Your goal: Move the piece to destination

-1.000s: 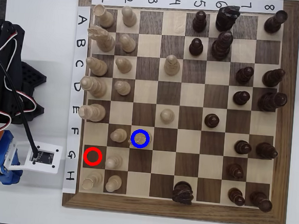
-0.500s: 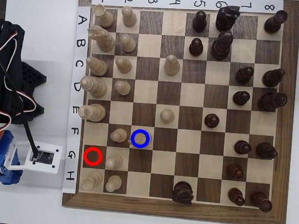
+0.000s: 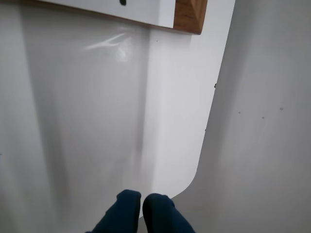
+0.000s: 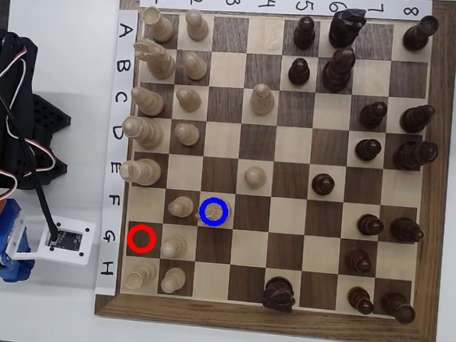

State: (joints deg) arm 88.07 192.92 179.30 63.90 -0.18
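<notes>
The pale knight [image 4: 213, 212] stood inside the blue ring [image 4: 202, 211] on its light square [image 4: 226, 225], the destination, in the overhead view. A cream pawn [image 4: 181, 207] stood just beside it on the next square to the left. The red ring [image 4: 141, 238] on a dark square near the board's lower-left corner held nothing.

The arm [image 4: 12, 125] sat off the chessboard [image 4: 264, 324], over the white table to its left in that view. In the wrist view the gripper [image 3: 142, 204] hung above the bare table [image 3: 73, 121], with only a corner of the board's wooden frame [image 3: 189, 17] showing at the top edge. Its two dark blue fingertips [image 3: 124, 208] were pressed together or very nearly so, with nothing between them.

Judged from how things lay, the placing step looked complete: the knight was upright and free of the pincer, well apart from the arm. The next move seemed to call for little more than keeping the arm clear of the board. If the knight needed squaring within the ring, that would call for a careful descent with the pincer opened, minding the neighbouring pawn.
</notes>
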